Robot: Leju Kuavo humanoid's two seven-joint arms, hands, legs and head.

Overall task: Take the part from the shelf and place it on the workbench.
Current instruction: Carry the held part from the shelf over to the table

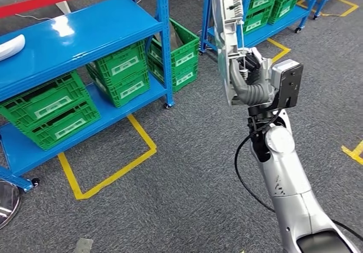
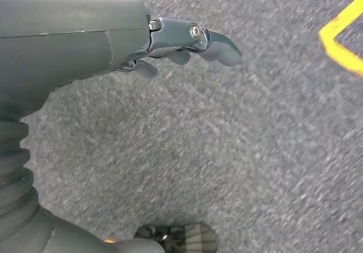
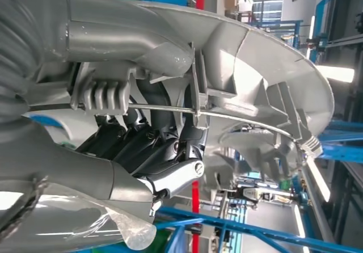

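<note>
Right arm (image 1: 295, 202) came up from the lower right of the head view, silver, with a black cable (image 1: 244, 171) looping off beside it. Right hand (image 1: 248, 77) was clenched around the part (image 1: 229, 34), a pale grey moulded plastic piece held upright in mid-air, well above the floor. Up close from the right wrist, the part (image 3: 257, 88) showed ribs on its inner side and a thin metal rod (image 3: 163, 110) running across it, with dark fingers (image 3: 141, 145) wrapped in behind the rod and the thick grey thumb (image 3: 128, 37) pressed along the outside. Some clear film (image 3: 128, 230) hung loose off one edge of it.

Left hand (image 2: 184, 43) hung over grey carpet (image 2: 240, 151), fingers together and loosely curled, holding nothing. Bit of yellow floor tape (image 2: 340, 43) in the corner there.

Further out in the head view, more yellow tape (image 1: 111, 173) marked a box on the carpet (image 1: 193, 168). Past that stood a blue shelf (image 1: 77, 34) on castors, with green crates (image 1: 122, 71) on the lower level and one white curved item (image 1: 11, 46) lying on the top level near the left edge. Another green crate (image 1: 177, 54) sat on the floor just beside the shelf's post. A second blue shelf (image 1: 274, 29) with green crates (image 1: 265, 6) stood behind the held part, farthest back.
</note>
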